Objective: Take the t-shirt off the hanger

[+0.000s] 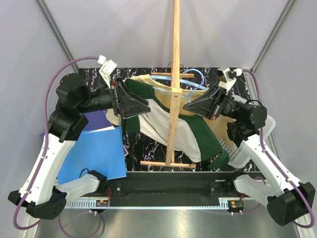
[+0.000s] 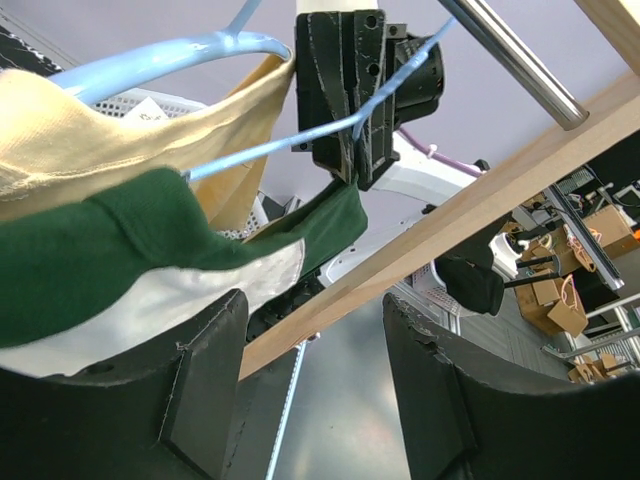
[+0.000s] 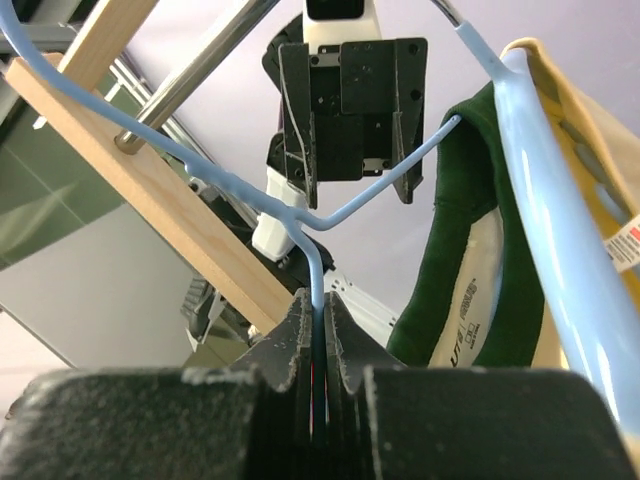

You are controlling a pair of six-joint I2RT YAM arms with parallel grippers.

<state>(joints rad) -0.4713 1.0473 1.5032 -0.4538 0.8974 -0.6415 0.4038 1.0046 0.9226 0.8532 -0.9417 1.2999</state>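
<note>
A green, white and beige t-shirt (image 1: 163, 124) hangs on a light blue wire hanger (image 1: 190, 79) on the wooden stand. My right gripper (image 1: 190, 106) is shut on the hanger's wire, seen pinched between the jaws in the right wrist view (image 3: 320, 300), with the shirt's green collar (image 3: 450, 230) to its right. My left gripper (image 1: 144, 106) is open and empty at the shirt's left shoulder. In the left wrist view its fingers (image 2: 200, 390) stand wide apart below the shirt (image 2: 100, 260) and hanger (image 2: 170, 55), holding nothing.
The wooden stand's pole (image 1: 174, 74) rises between the two grippers, and its base bar (image 1: 166, 163) lies near the front. Blue sheets (image 1: 94, 151) lie at the left. A white basket (image 1: 247, 148) stands at the right. A black marbled mat (image 1: 133, 148) covers the table.
</note>
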